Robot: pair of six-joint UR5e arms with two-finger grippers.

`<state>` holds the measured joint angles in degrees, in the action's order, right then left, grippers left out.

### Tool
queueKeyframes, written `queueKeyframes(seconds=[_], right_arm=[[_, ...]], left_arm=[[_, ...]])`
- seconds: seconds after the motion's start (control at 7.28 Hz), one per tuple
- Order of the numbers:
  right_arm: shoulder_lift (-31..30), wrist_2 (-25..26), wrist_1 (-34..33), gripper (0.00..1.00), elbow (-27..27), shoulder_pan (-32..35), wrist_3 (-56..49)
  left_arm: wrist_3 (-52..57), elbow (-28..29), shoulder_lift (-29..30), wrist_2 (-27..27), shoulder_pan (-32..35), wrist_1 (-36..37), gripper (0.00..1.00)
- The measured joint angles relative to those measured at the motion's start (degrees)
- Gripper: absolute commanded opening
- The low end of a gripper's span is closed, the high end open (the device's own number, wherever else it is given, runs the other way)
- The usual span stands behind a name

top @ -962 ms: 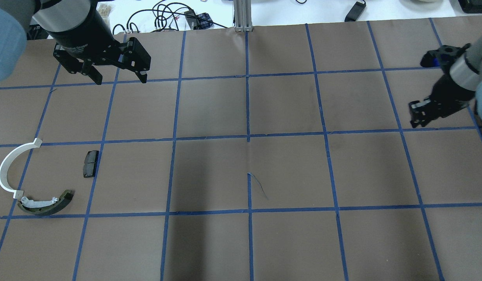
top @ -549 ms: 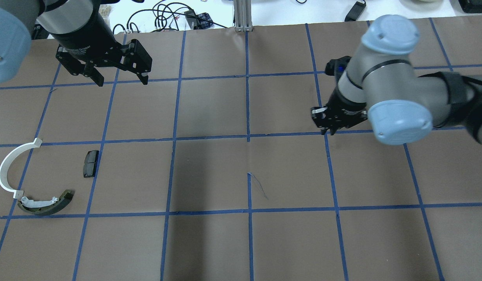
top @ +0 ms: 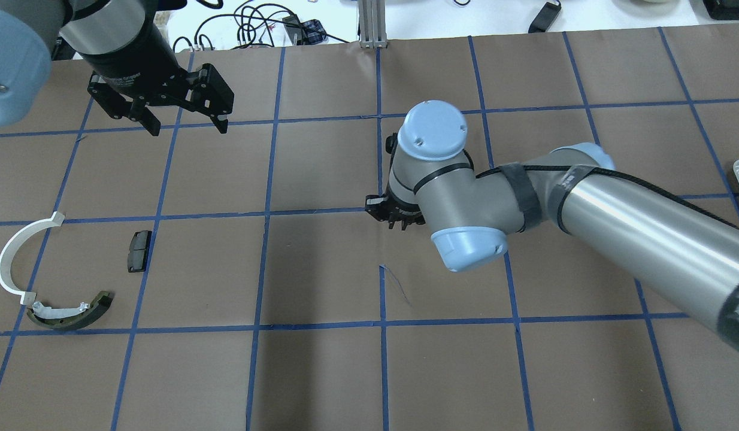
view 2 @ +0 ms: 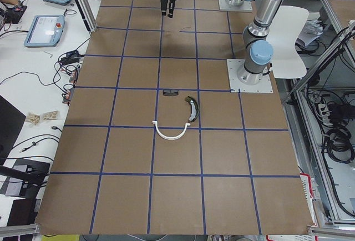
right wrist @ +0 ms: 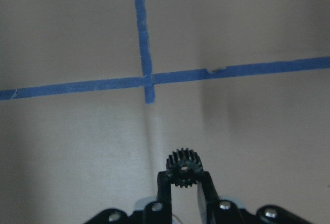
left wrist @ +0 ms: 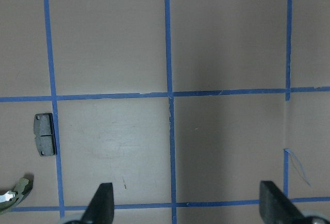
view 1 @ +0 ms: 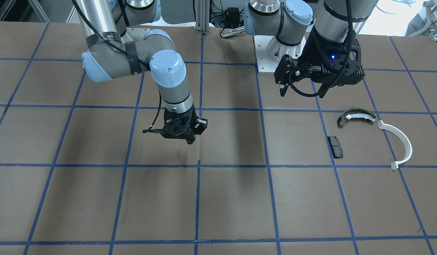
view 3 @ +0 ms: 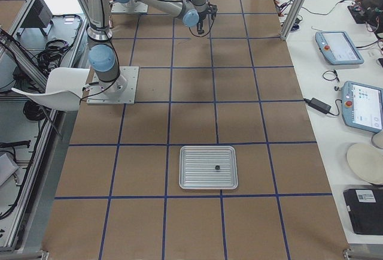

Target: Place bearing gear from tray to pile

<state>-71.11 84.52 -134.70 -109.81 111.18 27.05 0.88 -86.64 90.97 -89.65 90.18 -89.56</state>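
Pinching a small black gear (right wrist: 183, 166) between its 2 fingertips, the right gripper (right wrist: 184, 179) hangs above the middle of the table (top: 321, 371), close to a crossing of blue tape lines. The left gripper (top: 187, 127) hovers over the far left with its 2 fingers spread wide and nothing between them; the white lettering on its black body is too small to read. Near the table's left edge lies the pile (top: 58, 313): a green shoe (top: 97, 302), a white arc (top: 2, 260) with 1 end just beside the shoe, and a black pad (top: 139, 251) apart from both. The gear is well apart from the pile. At the right end sits a ribbed metal tray (view 3: 191, 179) with 1 small dark part (view 3: 217, 168) on it.
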Motion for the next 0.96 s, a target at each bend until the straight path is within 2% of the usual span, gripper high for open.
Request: queueKeyframes(seconds=[0.14, 0.41, 0.55, 0.69, 0.96], right_arm=[[1.44, -0.33, -0.93, 0.10, -0.02, 2.19, 2.42], [2.31, -1.83, -1.43, 0.91, -0.38, 5.05, 4.99], [2.39, -1.92, -1.96, 1.00, -0.31, 5.63, 5.30], [2.35, -1.57, -3.96, 1.00, -0.11, 5.79, 5.38], [2.03, 0.05, -7.70, 1.00, -0.05, 4.18, 5.14]], left_arm=[[-0.03, -0.03, 0.40, 0.04, -0.06, 0.00, 1.00], [-0.30, -0.92, 2.57, 0.11, -0.15, 0.06, 1.00], [-0.57, -2.75, 4.08, 0.21, -0.17, 0.59, 1.00], [-0.70, -5.50, 5.65, 0.27, -0.18, 2.47, 1.00], [-0.94, -12.43, 9.12, 0.23, -0.12, 10.65, 1.00]])
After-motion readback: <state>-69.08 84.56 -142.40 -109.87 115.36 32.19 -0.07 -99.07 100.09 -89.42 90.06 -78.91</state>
